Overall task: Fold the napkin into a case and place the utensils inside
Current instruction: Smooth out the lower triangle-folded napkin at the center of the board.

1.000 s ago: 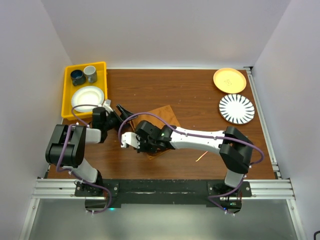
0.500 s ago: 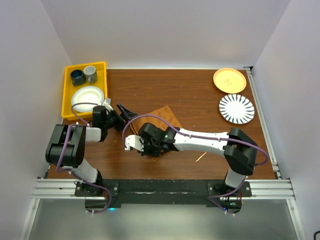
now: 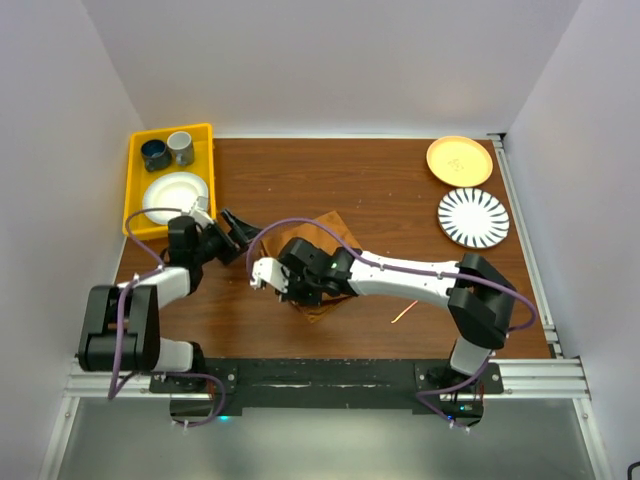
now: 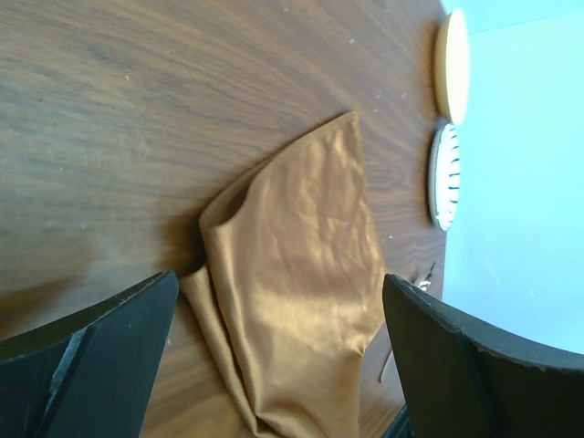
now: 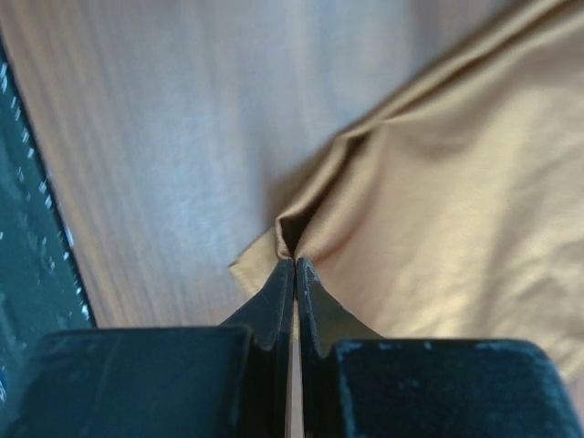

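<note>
The setting is a robotics laboratory test cell: a wooden table point(image 3: 400, 190) enclosed by plain white panel walls point(image 3: 330, 60), two cabled robot arms point(image 3: 400, 278) bolted at an aluminium extrusion rail point(image 3: 545, 378), and tableware staged in a yellow bin point(image 3: 128, 190).

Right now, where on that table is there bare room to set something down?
Bare wood runs along the far side, between the yellow bin and the orange plate. Crowded: centre-left, where the left gripper and right gripper meet at the napkin.

The left arm has folded back toward its base, its left gripper point(image 3: 232, 222) shifting slightly left, while the right gripper point(image 5: 295, 265) has stayed closed at the napkin point(image 3: 330, 228) corner.
</note>
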Tool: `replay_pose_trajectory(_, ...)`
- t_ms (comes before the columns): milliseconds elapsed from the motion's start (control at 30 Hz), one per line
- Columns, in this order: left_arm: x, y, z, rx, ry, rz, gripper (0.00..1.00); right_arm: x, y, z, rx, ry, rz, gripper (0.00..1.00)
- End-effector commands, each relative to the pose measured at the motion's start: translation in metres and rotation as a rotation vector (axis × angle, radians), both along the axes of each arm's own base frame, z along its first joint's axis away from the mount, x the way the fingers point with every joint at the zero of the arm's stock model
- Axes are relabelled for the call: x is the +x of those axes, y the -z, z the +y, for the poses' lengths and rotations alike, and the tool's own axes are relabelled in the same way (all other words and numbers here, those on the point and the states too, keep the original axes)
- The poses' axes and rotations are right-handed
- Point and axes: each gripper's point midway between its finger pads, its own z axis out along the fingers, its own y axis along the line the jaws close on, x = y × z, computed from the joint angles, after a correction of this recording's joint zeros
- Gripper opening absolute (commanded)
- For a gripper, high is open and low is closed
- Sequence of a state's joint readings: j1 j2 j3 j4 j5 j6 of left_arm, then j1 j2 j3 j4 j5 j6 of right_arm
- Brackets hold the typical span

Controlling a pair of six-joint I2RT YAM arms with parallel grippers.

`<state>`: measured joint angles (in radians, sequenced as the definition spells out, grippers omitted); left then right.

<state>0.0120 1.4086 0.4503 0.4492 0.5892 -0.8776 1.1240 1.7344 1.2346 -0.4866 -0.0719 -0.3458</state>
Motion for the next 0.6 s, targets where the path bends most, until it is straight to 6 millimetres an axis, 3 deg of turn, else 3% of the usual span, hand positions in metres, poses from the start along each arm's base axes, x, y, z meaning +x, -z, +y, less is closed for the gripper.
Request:
replay_pose_trajectory(0, -0.024, -0.006, 0.0, -0.025, 0.012, -0.002, 1.0, 0.032, -0.055, 0.019, 0.153, 0.088, -0.039, 0.0)
replay_pose_trajectory(100, -0.033, -0.001, -0.005, -0.053, 0.009, 0.032, 1.0, 0.048, -0.075, 0.02, 0.19, 0.117, -0.073, 0.0)
replay_pose_trajectory(200, -0.035, 0.002, -0.006, -0.066, -0.004, 0.046, 1.0, 0.053, -0.083, 0.018, 0.201, 0.129, -0.08, 0.0)
replay_pose_trajectory(567, -0.032, -0.003, -0.03, -0.165, -0.032, 0.062, 1.0, 0.048, -0.086, 0.016, 0.207, 0.106, -0.059, 0.0)
